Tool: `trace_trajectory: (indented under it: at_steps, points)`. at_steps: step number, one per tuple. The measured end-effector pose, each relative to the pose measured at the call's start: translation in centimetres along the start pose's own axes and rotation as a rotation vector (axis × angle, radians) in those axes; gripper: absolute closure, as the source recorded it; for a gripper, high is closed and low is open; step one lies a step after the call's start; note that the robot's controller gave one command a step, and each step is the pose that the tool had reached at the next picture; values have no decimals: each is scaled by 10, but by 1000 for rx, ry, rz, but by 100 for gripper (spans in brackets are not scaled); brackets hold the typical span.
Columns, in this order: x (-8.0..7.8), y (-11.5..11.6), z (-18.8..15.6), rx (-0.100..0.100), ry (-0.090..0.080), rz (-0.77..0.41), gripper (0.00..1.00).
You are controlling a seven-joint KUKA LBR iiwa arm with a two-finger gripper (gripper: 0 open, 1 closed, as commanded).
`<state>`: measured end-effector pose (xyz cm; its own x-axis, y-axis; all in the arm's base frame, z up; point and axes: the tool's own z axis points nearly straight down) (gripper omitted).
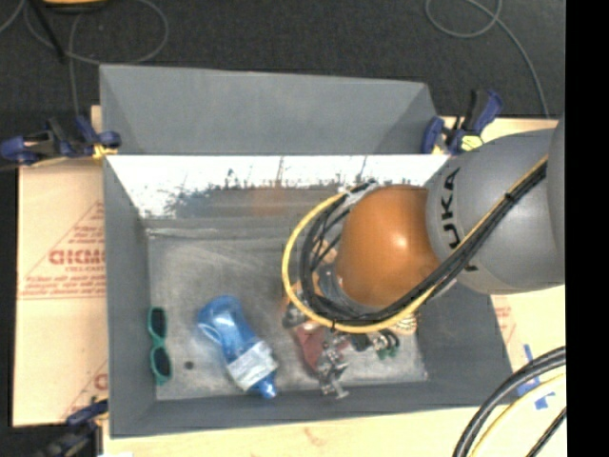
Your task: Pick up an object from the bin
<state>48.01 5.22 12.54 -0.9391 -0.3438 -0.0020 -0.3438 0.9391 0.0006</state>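
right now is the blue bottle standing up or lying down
Lying down: the blue bottle lies on its side on the bin floor, beside the green sunglasses, left of the claw.

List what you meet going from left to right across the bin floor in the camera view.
green sunglasses → crumpled blue plastic bottle → gripper

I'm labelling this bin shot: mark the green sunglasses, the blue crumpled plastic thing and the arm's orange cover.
green sunglasses [157, 344], camera view, on the bridge.
blue crumpled plastic thing [231, 339], camera view, on its middle.
orange cover [381, 246], camera view, on its dome's middle.
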Motion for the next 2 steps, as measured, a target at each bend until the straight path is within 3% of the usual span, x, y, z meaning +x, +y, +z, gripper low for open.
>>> trace_trajectory:
  at_steps: [1,2]
  points:
    - [-8,-47,52,5,-12,-26,100]
    - [-8,-47,52,4,-12,-26,100]
